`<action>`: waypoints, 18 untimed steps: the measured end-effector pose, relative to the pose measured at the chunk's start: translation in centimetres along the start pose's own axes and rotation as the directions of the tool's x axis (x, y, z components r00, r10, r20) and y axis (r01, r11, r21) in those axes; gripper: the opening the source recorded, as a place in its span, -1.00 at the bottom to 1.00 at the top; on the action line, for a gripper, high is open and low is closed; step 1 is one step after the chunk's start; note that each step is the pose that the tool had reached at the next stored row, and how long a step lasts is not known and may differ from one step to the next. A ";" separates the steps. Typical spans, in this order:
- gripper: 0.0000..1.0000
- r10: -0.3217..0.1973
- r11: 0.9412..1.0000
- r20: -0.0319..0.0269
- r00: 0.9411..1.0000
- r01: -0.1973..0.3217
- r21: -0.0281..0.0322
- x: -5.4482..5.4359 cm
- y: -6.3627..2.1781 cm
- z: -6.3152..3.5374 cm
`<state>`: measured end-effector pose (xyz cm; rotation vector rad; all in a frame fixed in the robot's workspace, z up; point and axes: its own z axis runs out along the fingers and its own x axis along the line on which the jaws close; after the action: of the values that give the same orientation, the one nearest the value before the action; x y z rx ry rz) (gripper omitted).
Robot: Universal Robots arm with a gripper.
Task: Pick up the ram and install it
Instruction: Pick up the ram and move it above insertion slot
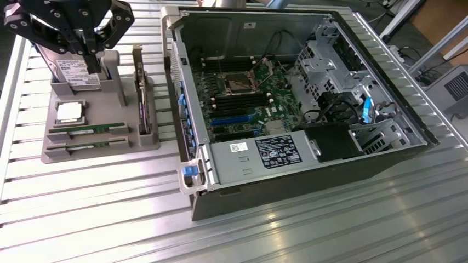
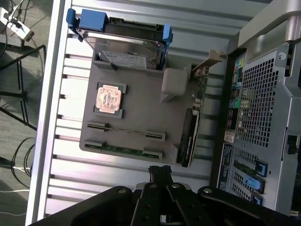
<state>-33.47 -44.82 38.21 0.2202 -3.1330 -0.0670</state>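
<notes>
Ram (image 1: 86, 131) is not yet held. The hand (image 1: 93, 61), clenched on nothing, hangs high, away from the hard drive (image 1: 73, 68) at one end of the grey holder (image 1: 102, 154). Past the processor (image 1: 69, 111), two green sticks sit in slots at the other end. Descending shut, it would likely strike a thin board. Off-line, it might knock the processor or the upright card (image 1: 144, 104).
</notes>
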 end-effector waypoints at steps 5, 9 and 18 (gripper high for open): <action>-0.79 -0.017 1.000 -0.001 1.000 0.017 0.000 0.0 0.00 0.00; -0.79 -0.028 1.000 -0.001 1.000 0.028 0.000 0.0 0.00 0.00; -0.79 -0.054 0.999 -0.002 0.999 0.054 0.000 0.0 0.00 0.00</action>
<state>-33.47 -44.82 38.22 0.3045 -3.1247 -0.0669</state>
